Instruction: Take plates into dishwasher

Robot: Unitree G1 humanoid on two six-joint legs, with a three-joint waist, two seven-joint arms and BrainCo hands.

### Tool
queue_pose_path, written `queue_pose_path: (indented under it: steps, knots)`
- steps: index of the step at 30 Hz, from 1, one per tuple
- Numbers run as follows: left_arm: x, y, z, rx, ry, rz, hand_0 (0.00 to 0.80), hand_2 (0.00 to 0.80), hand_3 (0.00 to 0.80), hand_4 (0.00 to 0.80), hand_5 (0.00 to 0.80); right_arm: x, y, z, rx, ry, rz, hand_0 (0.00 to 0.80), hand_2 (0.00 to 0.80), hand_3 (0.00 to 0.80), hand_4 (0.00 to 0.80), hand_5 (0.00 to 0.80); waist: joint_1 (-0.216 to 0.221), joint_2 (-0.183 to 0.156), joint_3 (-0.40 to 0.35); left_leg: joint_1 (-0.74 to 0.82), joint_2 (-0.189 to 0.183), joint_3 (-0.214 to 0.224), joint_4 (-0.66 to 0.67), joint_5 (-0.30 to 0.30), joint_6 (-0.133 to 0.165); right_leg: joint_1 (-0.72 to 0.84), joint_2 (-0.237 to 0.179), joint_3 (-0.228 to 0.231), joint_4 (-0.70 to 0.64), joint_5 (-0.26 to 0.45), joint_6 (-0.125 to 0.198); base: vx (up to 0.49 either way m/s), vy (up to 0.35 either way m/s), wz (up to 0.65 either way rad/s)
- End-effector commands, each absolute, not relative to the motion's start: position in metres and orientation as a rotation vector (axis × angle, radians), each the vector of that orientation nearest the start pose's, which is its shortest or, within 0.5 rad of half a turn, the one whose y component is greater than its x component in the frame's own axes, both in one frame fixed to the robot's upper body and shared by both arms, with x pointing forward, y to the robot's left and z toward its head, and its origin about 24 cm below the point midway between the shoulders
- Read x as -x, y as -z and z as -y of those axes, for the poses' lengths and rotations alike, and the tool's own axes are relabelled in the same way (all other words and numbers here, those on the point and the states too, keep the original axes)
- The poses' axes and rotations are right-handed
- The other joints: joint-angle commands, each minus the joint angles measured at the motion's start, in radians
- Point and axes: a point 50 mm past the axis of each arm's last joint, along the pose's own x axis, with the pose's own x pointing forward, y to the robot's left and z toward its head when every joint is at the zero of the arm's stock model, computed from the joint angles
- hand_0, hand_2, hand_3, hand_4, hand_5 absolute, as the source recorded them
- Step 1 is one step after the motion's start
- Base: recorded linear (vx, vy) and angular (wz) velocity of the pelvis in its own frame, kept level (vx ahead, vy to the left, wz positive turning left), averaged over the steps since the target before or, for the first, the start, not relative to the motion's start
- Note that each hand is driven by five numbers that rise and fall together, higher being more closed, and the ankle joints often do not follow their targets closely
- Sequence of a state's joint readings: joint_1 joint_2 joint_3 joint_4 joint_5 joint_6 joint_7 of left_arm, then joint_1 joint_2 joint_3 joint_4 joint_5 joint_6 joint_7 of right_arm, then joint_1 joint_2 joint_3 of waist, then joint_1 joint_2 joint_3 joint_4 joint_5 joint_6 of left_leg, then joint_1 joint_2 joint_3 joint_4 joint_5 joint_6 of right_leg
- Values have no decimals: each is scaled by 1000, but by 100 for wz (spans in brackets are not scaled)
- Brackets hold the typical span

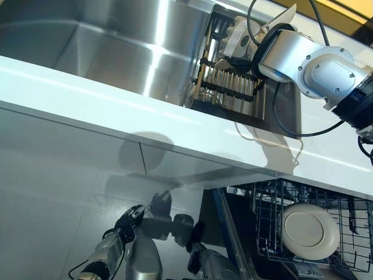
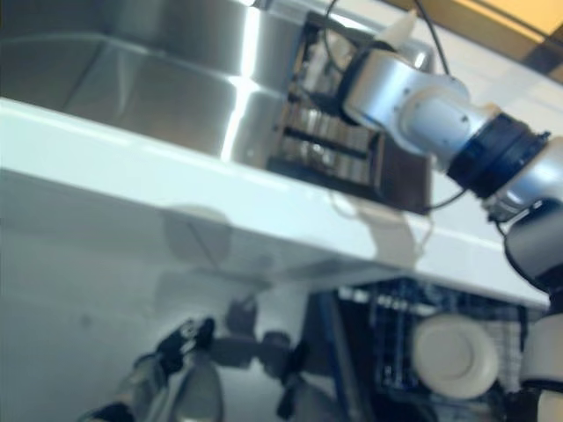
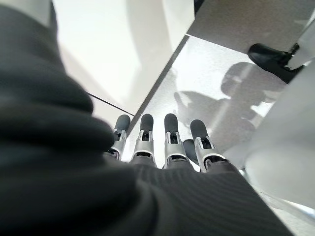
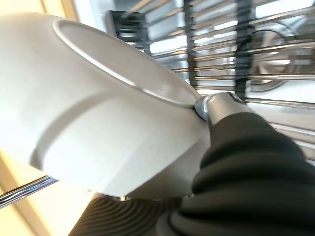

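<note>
My right hand (image 4: 217, 106) is shut on a white plate (image 4: 98, 113); its thumb presses on the rim. In the eye views that plate (image 1: 238, 34) is at the far end of the dark drying rack (image 1: 230, 87) that stands in the sink. I cannot tell whether it rests in the rack's slots or is lifted off them. A second white plate (image 1: 309, 230) lies nearly flat in the dishwasher's wire rack (image 1: 268, 219) at the lower right. My left hand (image 1: 132, 217) hangs low by the cabinet front, open and holding nothing, its fingers (image 3: 145, 140) straight.
A stainless sink (image 1: 116, 41) lies behind the white countertop (image 1: 116, 99). The rack has level metal bars. The pulled-out dishwasher rack sits below the counter's edge at the right. Grey floor shows beneath my left hand.
</note>
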State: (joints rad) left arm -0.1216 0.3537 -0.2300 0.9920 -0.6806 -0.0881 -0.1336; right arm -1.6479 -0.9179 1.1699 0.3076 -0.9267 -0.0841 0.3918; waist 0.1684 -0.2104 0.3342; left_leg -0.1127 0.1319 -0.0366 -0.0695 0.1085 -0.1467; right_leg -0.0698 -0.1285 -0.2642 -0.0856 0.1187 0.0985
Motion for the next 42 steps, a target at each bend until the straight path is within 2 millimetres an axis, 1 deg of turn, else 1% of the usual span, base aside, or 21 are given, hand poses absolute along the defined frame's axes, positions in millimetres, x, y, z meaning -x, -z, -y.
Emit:
queue_pose_path:
  steps: [1, 5, 7, 12, 15, 19, 22, 25, 27, 30, 31, 32, 33, 36, 37, 38, 42]
  knots:
    - [-172, 120, -242, 192, -146, -788, 0, 0, 0, 0, 0, -353, -379, 118, 2456, 33, 523, 800, 800, 800, 800, 800, -20, -16, -99, 23, -71, 63, -18, -36, 78, 29, 0, 10, -2, 5, 41, 44, -20, -12]
    - [-161, 127, -240, 178, -138, -823, 0, 0, 0, 0, 0, -352, -389, 131, 2263, 64, 543, 800, 800, 800, 800, 800, -36, -10, -148, 68, -71, 74, -18, -55, 78, 60, 1, 30, -2, -7, 39, 82, -20, -14]
    - [-155, 130, -239, 175, -137, -839, 0, 0, 0, 0, 0, -352, -393, 135, 2201, 76, 549, 800, 800, 800, 800, 800, -44, -6, -168, 87, -70, 81, -18, -61, 78, 73, 2, 39, -2, -11, 38, 107, -9, -17]
    - [-144, 135, -237, 164, -115, -879, 0, 0, 0, 0, 0, -354, -400, 159, 1941, 121, 483, 800, 800, 800, 800, 800, -60, 13, -209, 128, -67, 102, -18, -77, 75, 100, -2, 55, -2, -21, 40, 70, -13, -13]
    - [-136, 139, -235, 156, -93, -910, 0, 0, 0, 0, 0, -357, -396, 177, 1800, 137, 437, 800, 800, 800, 800, 800, -73, 30, -230, 150, -70, 112, -18, -85, 75, 110, -2, 67, -2, -24, 40, 47, -4, -13]
    - [-129, 142, -234, 148, -74, -936, 0, 0, 0, 0, 0, -359, -390, 191, 1624, 127, 410, 800, 800, 800, 800, 800, -89, 46, -249, 167, -68, 124, -18, -91, 73, 115, -1, 87, -2, -26, 40, 44, 7, -15]
    - [-125, 144, -234, 139, -59, -955, 0, 0, 0, 0, 0, -360, -382, 204, 1456, 112, 382, 800, 800, 800, 800, 800, -106, 58, -261, 181, -63, 139, -18, -95, 70, 117, 1, 103, -2, -28, 39, 36, -7, -18]
    - [-124, 144, -233, 138, -40, -964, 0, 0, 0, 0, 0, -361, -371, 220, 1288, 94, 342, 800, 800, 800, 800, 800, -129, 70, -269, 194, -56, 156, -18, -98, 67, 116, 4, 122, -2, -28, 39, 17, -12, -22]
    - [-124, 144, -233, 137, -40, -964, 0, 0, 0, 0, 0, -361, -371, 220, 1287, 94, 342, 800, 800, 800, 800, 800, -128, 70, -269, 194, -56, 156, -18, -98, 67, 116, 4, 123, -2, -28, 39, 5, -15, -17]
    - [-126, 145, -229, 135, -16, -963, 0, 0, 0, 0, 0, -361, -358, 247, 1101, 109, 287, 800, 800, 800, 800, 800, -163, 82, -273, 210, -46, 179, -18, -102, 62, 113, 13, 152, -2, -27, 37, 13, -55, -19]
    - [-126, 145, -229, 133, -13, -963, 0, 0, 0, 0, 0, -361, -356, 251, 1084, 116, 279, 800, 800, 800, 800, 800, -166, 83, -274, 212, -44, 183, -18, -103, 61, 113, 14, 156, -2, -27, 36, 16, -60, -24]
    - [-127, 145, -228, 131, -5, -964, 0, 0, 0, 0, 0, -359, -353, 262, 1077, 132, 263, 800, 800, 800, 800, 800, -177, 86, -276, 216, -40, 190, -18, -105, 60, 112, 16, 165, -2, -27, 36, 19, -58, -22]
    - [-126, 145, -228, 130, -1, -965, 0, 0, 0, 0, 0, -358, -351, 267, 1071, 137, 254, 800, 800, 800, 800, 800, -182, 88, -276, 219, -37, 194, -18, -105, 59, 111, 18, 170, -2, -27, 36, 27, -65, -23]
    - [-125, 145, -228, 124, 8, -973, 0, 0, 0, 0, 0, -353, -350, 282, 1021, 166, 238, 800, 800, 800, 800, 800, -199, 92, -278, 226, -31, 205, -18, -106, 56, 110, 23, 183, -2, -28, 36, 20, -40, -16]
    - [-125, 145, -228, 123, 8, -973, 0, 0, 0, 0, 0, -353, -350, 283, 1017, 170, 237, 800, 800, 800, 800, 800, -200, 92, -278, 226, -30, 206, -18, -106, 55, 109, 23, 184, -2, -28, 35, 18, -42, -12]
    - [-124, 145, -229, 121, 10, -979, 0, 0, 0, 0, 0, -348, -351, 294, 1003, 194, 229, 800, 800, 800, 800, 800, -211, 95, -279, 229, -27, 211, -18, -107, 54, 108, 26, 192, -2, -28, 35, 16, -41, -16]
    - [-122, 145, -232, 114, 11, -982, 0, 0, 0, 0, 0, -336, -351, 318, 969, 250, 207, 800, 800, 800, 800, 800, -231, 100, -276, 232, -24, 220, -18, -109, 52, 102, 31, 208, -2, -28, 34, -7, -35, -12]
